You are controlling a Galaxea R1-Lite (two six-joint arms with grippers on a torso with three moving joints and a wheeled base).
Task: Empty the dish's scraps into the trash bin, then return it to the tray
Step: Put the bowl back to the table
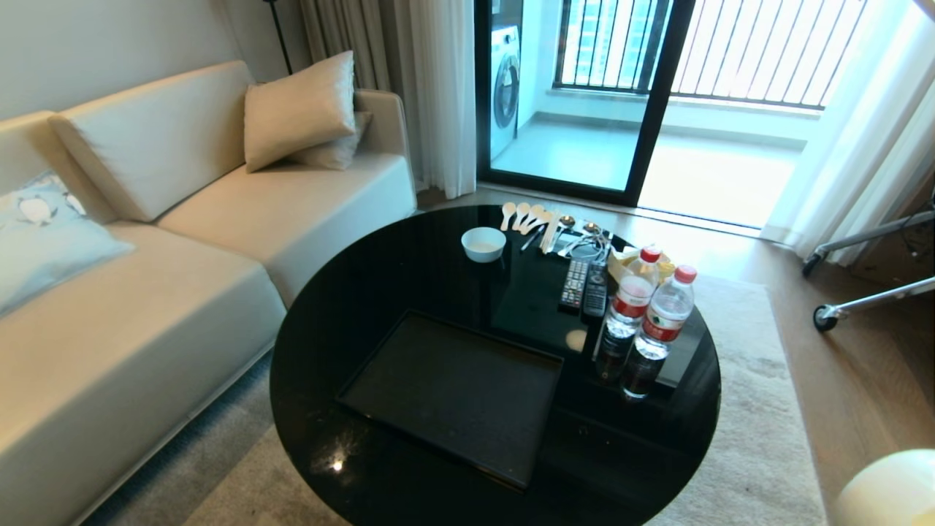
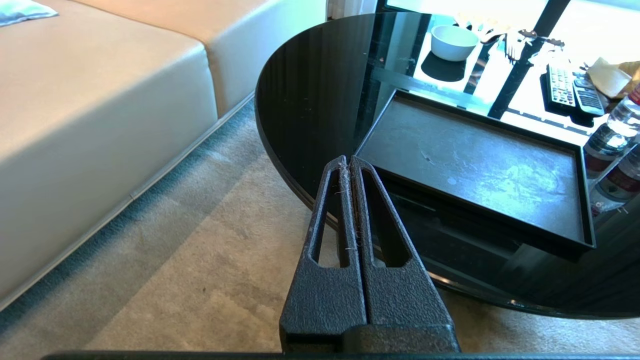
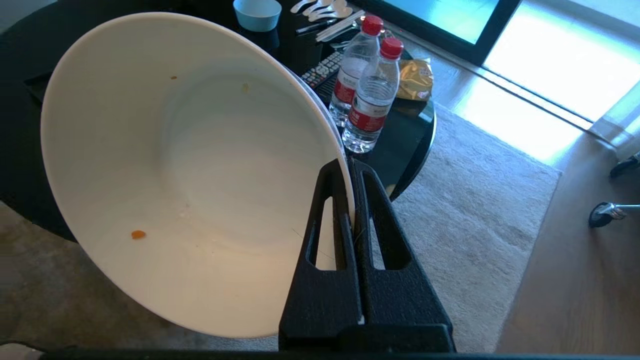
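My right gripper (image 3: 348, 165) is shut on the rim of the dish (image 3: 190, 170), a deep white bowl held tilted on its side beside the table's right edge, above the carpet. Only a few tiny orange bits of scraps (image 3: 138, 234) cling to its inside. In the head view just a pale curve of the dish (image 1: 887, 489) shows at the lower right corner. The black tray (image 1: 453, 394) lies bare on the near part of the round black table (image 1: 409, 277). My left gripper (image 2: 348, 160) hangs shut and holding nothing near the table's front left edge. The trash bin is out of view.
A smaller white bowl (image 1: 483, 243), spoons (image 1: 522, 215), two remote controls (image 1: 584, 286) and two water bottles (image 1: 643, 321) stand on the table's far and right side. A beige sofa (image 1: 146, 292) runs along the left. A wheeled stand (image 1: 825, 318) sits at the right.
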